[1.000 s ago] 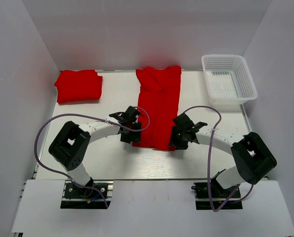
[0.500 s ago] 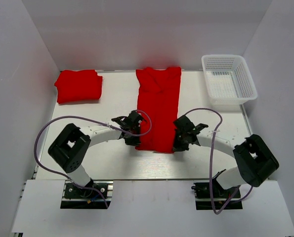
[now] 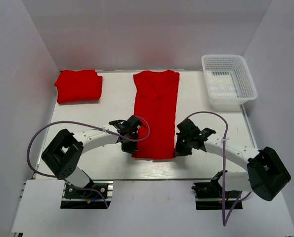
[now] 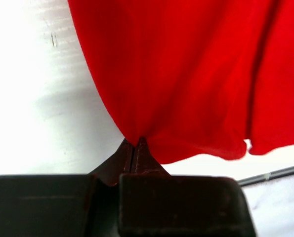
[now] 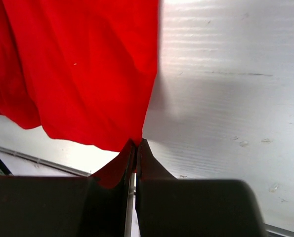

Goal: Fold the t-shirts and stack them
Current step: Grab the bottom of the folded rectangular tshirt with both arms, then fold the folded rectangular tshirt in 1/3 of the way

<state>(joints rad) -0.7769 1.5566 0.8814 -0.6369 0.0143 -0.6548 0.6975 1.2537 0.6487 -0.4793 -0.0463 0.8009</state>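
My left pincer (image 4: 135,144) and right pincer (image 5: 136,144) each clamp a near corner of the long red t-shirt (image 3: 155,111). A folded t-shirt (image 3: 78,85) lies far left.

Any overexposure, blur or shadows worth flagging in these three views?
Left wrist: table blown out white, left pincer body dark and soft. Right wrist: table texture crisp, soft shadow beside the t-shirt. Top external: evenly lit, sharp.

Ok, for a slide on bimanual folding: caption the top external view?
Long red t-shirt pinched at its near corners by left gripper and right gripper; folded shirt and basket behind.
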